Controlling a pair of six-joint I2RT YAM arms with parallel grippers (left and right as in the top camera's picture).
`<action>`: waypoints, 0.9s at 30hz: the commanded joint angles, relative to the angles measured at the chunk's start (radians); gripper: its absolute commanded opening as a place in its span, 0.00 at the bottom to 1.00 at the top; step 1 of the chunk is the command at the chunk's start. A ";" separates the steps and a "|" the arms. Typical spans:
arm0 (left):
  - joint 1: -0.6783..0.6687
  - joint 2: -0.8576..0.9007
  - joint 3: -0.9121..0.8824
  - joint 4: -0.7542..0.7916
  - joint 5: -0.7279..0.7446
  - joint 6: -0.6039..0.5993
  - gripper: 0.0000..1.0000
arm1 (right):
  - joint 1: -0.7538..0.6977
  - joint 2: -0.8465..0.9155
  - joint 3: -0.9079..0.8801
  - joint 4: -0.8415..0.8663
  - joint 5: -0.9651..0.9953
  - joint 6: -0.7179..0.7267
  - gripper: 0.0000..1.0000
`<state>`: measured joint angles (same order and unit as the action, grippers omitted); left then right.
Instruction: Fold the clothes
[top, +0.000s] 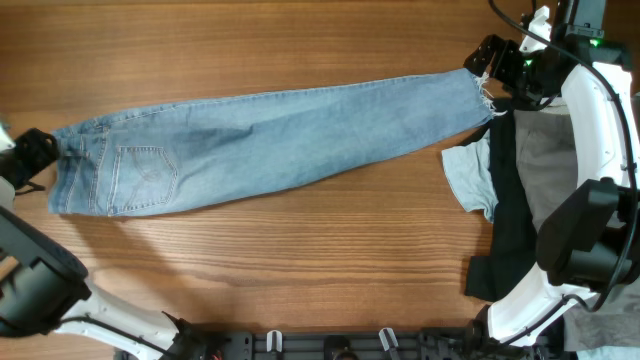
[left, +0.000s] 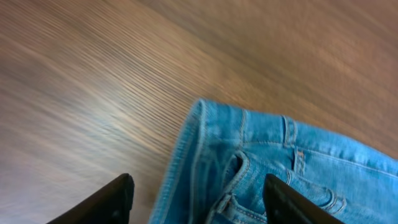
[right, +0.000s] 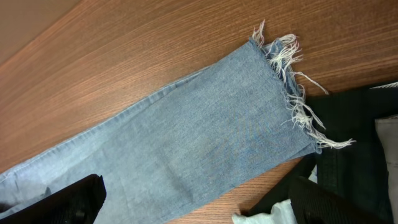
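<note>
Jeans (top: 270, 140) lie lengthwise across the table, waist left, hems right.

A wooden table (top: 300, 260) spans the view. At its right side, a black garment (top: 510, 230) lies between a grey garment (top: 550, 170) and a pale blue garment (top: 470, 175).

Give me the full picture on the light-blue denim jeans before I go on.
The light-blue denim jeans lie flat on the wooden table, slanting from the waistband at left up to the frayed white hem at right. Only one leg's width shows, so the legs seem stacked. A stitched back pocket faces up near the waist. The open left gripper straddles the waist corner; the open right gripper hangs over the hem, whose threads reach a black garment.
</note>
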<state>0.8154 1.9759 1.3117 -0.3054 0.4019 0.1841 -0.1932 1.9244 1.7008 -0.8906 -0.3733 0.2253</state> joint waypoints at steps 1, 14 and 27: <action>-0.012 0.068 0.011 0.006 0.111 0.053 0.64 | 0.000 0.018 0.006 0.001 0.008 0.014 1.00; -0.070 0.089 0.011 -0.035 0.111 0.041 0.04 | 0.000 0.018 0.006 -0.012 0.008 0.041 1.00; 0.089 -0.033 0.029 0.003 -0.146 -0.354 0.04 | 0.000 0.018 0.006 -0.011 0.008 0.040 1.00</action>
<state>0.8608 1.9907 1.3140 -0.3130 0.3588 -0.0750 -0.1932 1.9263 1.7008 -0.9016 -0.3729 0.2504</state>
